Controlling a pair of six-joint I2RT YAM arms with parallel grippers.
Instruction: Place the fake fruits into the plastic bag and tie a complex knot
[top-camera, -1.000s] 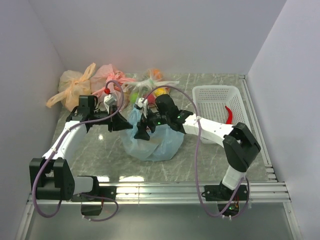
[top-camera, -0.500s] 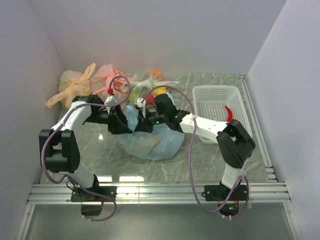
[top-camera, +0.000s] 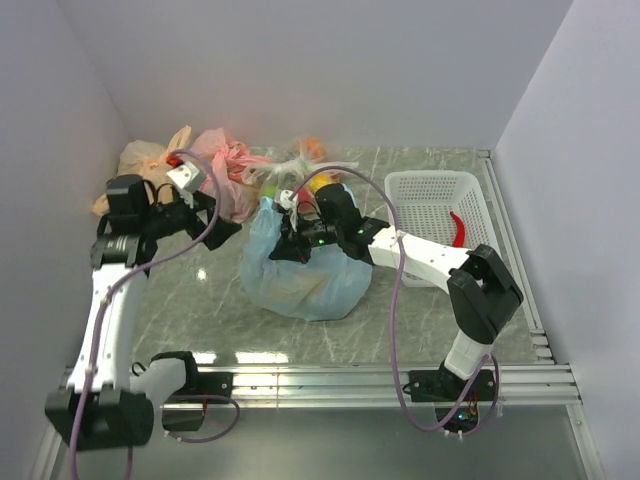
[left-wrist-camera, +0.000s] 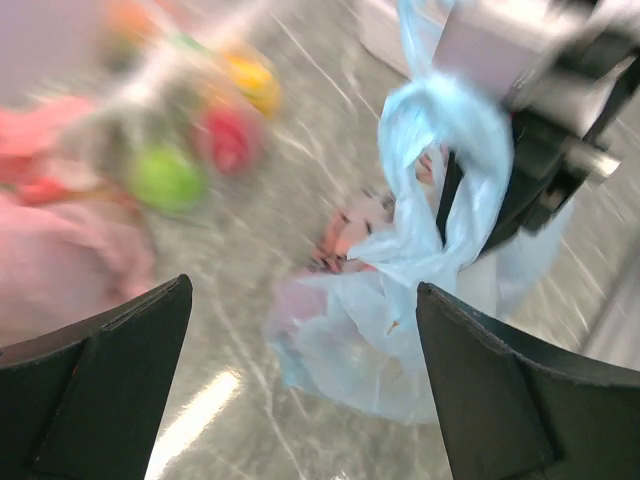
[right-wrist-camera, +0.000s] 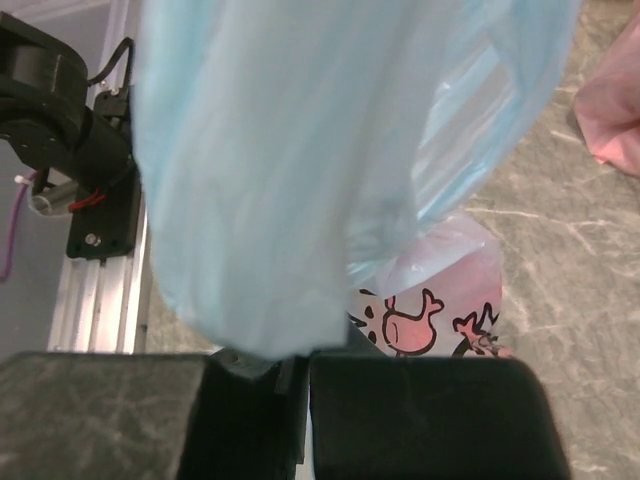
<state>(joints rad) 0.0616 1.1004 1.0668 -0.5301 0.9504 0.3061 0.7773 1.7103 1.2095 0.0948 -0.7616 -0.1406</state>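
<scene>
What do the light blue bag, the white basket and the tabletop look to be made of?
The light blue bag looks like thin plastic film, slightly glossy; it crinkles, folds and lets light through. The white basket is probably rigid moulded plastic, matt, with open lattice walls. The tabletop has a grey veined stone look, polished enough to reflect light; real marble or laminate, cannot tell.

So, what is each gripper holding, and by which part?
The right gripper pinches the blue bag by its bunched top handle; the left gripper is open, holding nothing.
</scene>
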